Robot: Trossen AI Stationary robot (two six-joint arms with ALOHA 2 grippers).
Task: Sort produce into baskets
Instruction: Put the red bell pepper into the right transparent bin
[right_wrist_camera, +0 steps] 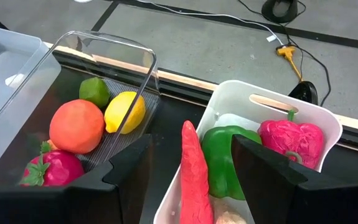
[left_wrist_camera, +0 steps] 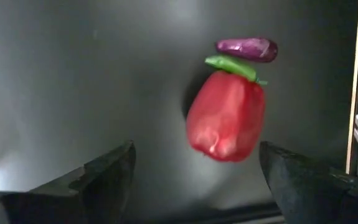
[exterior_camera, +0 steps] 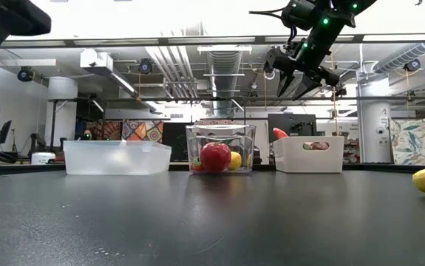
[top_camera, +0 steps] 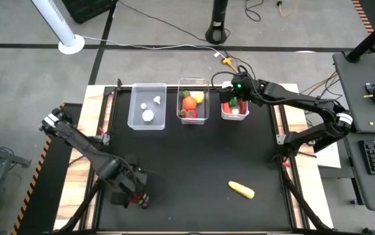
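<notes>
Gaping left end effector before red pepper

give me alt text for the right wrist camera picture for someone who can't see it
The right hand, open, hovers over a white basket holding an orange carrot, green pepper and red pepper. Beside it, a clear basket holds an orange, lemon, lime and strawberry.

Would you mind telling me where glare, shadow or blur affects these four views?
Left wrist view: glare washes the mat beside the near, blurred jaws; the red pepper casts a dark shadow. Low view: bright ceiling lights backlight the clear basket; the mat's foreground is soft. High and right wrist views: evenly lit.
</notes>
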